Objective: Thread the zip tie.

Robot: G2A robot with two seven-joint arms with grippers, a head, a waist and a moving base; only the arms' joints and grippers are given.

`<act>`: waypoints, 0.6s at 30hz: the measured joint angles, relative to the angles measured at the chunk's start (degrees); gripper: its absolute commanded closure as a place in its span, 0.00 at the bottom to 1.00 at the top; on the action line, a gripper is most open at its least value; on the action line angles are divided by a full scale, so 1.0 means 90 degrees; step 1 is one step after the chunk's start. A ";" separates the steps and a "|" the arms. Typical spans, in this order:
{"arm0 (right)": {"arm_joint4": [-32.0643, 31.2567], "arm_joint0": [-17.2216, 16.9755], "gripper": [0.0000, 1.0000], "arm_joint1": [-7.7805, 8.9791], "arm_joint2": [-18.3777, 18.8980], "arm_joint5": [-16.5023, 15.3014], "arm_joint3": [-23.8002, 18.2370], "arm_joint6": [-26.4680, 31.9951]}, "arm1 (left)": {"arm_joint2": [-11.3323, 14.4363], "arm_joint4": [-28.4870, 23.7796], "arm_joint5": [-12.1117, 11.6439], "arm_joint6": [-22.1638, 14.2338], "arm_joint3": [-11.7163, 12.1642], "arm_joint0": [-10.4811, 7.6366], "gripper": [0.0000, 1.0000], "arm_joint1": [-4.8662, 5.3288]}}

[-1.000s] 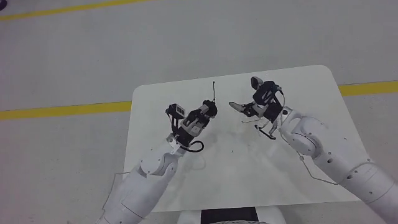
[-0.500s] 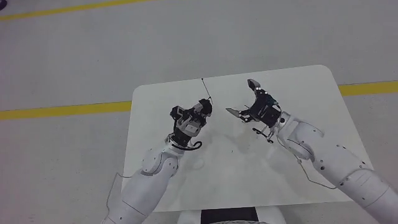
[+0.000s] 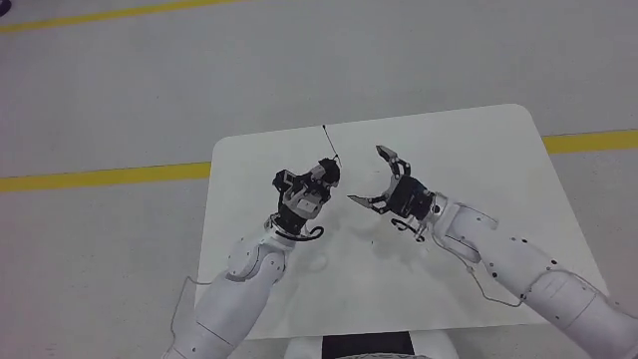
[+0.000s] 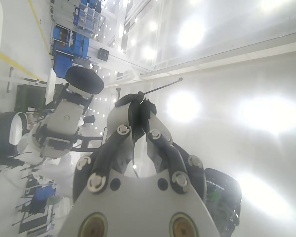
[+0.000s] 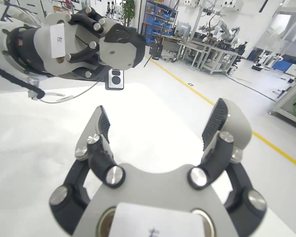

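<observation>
Item under task: thin black plastic zip tie (image 3: 331,143), held above the white rectangular table (image 3: 478,140) by the left gripper (image 3: 324,172).
Left jaws: closed tight on the near end of the tie.
Right jaws: spread wide and empty. The right gripper (image 3: 365,174) stood just beside the left one, apart from the tie.
Key relation: the tie's long axis ran from the left fingertips away from the robot, toward the table's far edge. Its free end lay beyond the right jaws' opening, off to their left.
Left wrist view: showed the zip tie (image 4: 160,86) slanting off to the right from the left fingertips (image 4: 138,99), ending in a small thickening.
Right wrist view: showed the right gripper (image 5: 160,114) gaping, with the left gripper (image 5: 135,50) close ahead. The tie showed there as a thin dark line from the left fingertips.
Assessment: the right jaws would probably need turning to line up with the strap.
</observation>
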 measured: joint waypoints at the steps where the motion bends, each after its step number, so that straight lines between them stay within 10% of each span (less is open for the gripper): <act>1: -0.0014 0.0065 0.00 -0.0060 -0.0054 0.0042 0.0102 -0.0131 | 0.0000 0.0000 0.0000 0.0000 0.0000 0.0000 1.00 0.0000; 18: 0.0028 0.0629 0.00 -0.0559 -0.0366 0.0429 0.0800 -0.0603 | 0.0000 0.0000 0.0000 0.0000 0.0000 0.0000 1.00 0.0000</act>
